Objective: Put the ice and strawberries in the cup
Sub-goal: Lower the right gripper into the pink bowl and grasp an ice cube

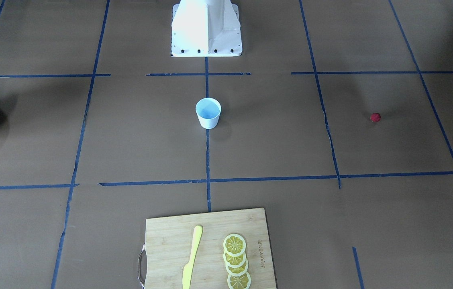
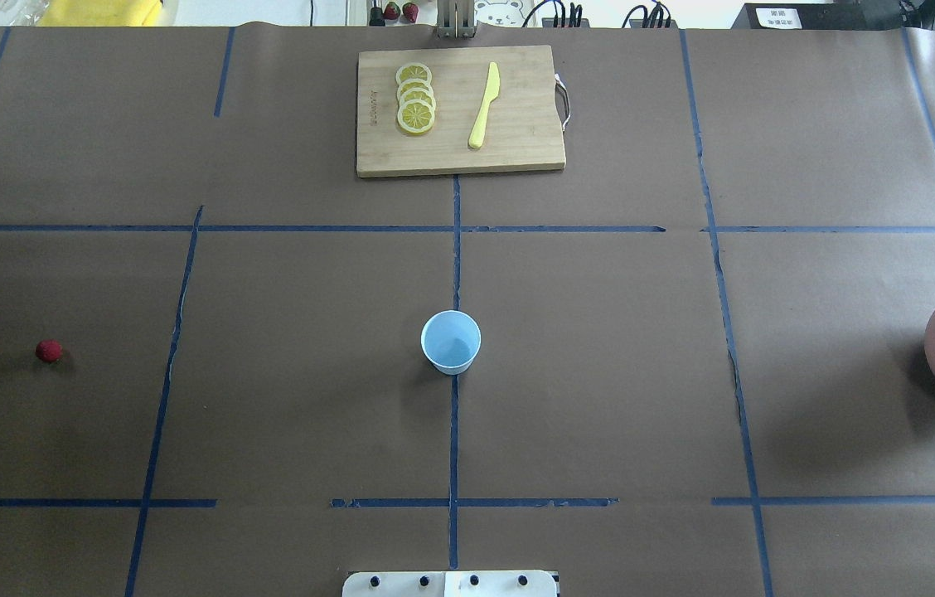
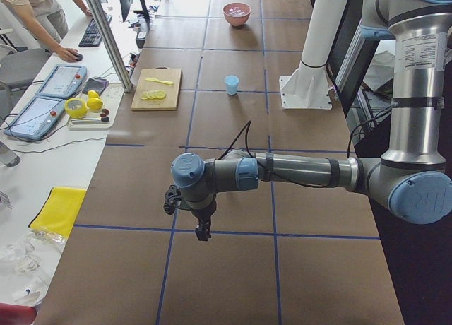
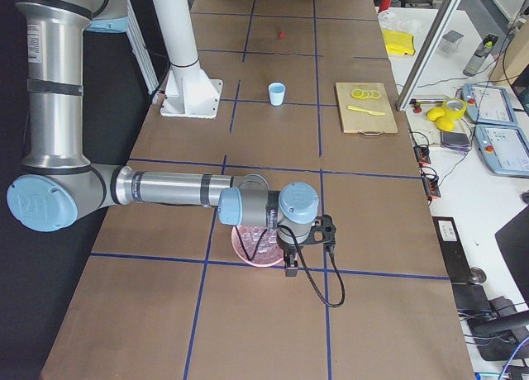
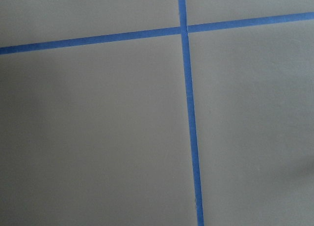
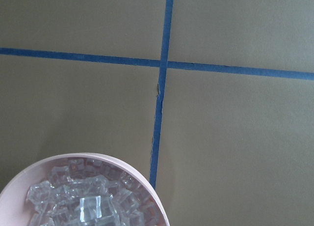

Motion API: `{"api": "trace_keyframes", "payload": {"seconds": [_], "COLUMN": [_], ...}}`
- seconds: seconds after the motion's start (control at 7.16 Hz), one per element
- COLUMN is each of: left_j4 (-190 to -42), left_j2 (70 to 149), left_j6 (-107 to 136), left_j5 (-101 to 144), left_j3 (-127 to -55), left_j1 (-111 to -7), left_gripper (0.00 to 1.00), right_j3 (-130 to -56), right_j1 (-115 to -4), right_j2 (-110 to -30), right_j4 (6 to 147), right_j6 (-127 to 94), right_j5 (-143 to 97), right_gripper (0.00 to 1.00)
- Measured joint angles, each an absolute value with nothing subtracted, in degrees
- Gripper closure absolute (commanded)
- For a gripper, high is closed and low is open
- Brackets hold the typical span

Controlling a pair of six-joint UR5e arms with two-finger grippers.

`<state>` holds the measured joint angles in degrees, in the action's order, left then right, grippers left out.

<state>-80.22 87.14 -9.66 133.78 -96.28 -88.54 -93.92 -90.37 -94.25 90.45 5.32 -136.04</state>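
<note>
Brown paper taped in blue covers the table. Nothing is done yet: the cup (image 2: 451, 342) stands empty, midway between the grippers and well apart from each. The right gripper (image 4: 291, 264) hangs at the rim of the pink bowl (image 6: 98, 157) of ice (image 6: 93, 209). The left gripper (image 3: 203, 229) hangs over bare paper, with the strawberry (image 2: 49, 351) untouched. Jaw spread: cannot tell.

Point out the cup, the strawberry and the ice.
cup (image 2: 451, 342): overhead view, on its pale blue inside.
strawberry (image 2: 49, 351): overhead view, on the middle of the red berry.
ice (image 6: 91, 209): right wrist view, on the large clear cube atop the pile.
</note>
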Motion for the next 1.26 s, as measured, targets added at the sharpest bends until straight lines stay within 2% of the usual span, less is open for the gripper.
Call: {"api": "trace_keyframes", "payload": {"seconds": [0.98, 1.26], "left_j4": [-80.07, -80.34], "left_j2": [86.52, 86.22], "left_j6": [-9.05, -9.15], "left_j5": [133.46, 133.6], "left_j3": [-97.97, -97.71], "left_j1": [-87.65, -87.03], "left_gripper": [0.0, 0.0], "right_j3": [-94.19, -96.46], "right_j1": [-89.77, -87.26], "right_j2": [-95.44, -98.23], "right_j4": [89.57, 85.86], "right_j6": [5.34, 4.16], "right_j5": [-137.07, -137.4], "right_gripper": [0.0, 0.02]}}
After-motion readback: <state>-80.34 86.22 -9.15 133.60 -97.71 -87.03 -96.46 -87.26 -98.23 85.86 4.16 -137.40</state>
